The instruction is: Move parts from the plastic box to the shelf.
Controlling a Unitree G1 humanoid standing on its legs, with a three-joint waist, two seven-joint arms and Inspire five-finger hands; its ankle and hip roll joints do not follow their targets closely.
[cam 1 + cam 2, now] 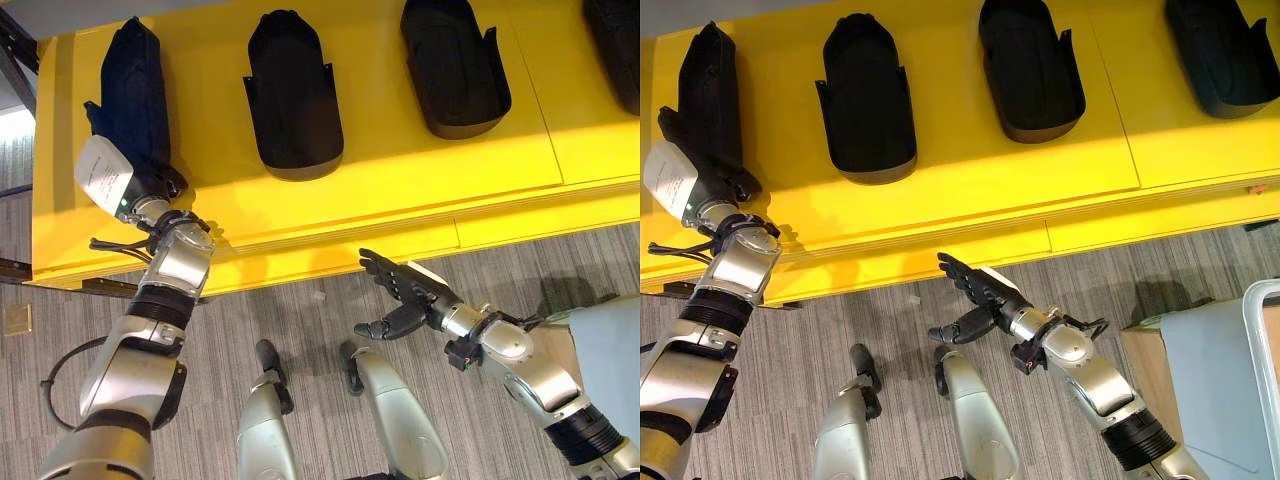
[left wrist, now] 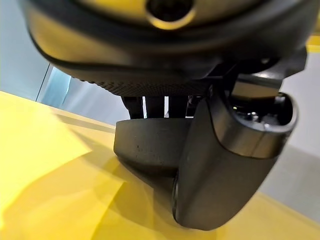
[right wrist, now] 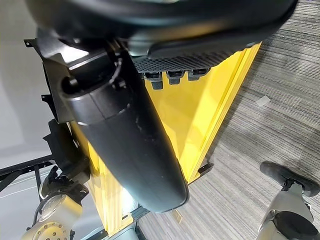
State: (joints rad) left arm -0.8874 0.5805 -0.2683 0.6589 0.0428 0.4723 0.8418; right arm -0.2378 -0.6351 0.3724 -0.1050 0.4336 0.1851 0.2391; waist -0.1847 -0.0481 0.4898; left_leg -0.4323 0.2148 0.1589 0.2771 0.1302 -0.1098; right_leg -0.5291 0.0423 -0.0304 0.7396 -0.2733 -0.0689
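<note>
A yellow shelf (image 1: 400, 190) carries several black moulded parts lying in a row. My left hand (image 1: 110, 178) reaches onto the shelf's far left end. There its thumb (image 2: 225, 165) and fingers are spread open at the near end of the leftmost black part (image 1: 135, 85), which rests on the yellow surface (image 2: 45, 165). My right hand (image 1: 405, 292) hovers over the floor just in front of the shelf's front edge, fingers straight and holding nothing. The pale plastic box (image 1: 1252, 340) sits at the lower right, its inside hidden.
Three more black parts (image 1: 293, 95) (image 1: 455, 65) (image 1: 615, 50) lie further right on the shelf, with bare yellow gaps between them. Grey striped carpet (image 1: 300, 330) runs in front of the shelf. A small scrap (image 1: 318, 295) lies on the floor.
</note>
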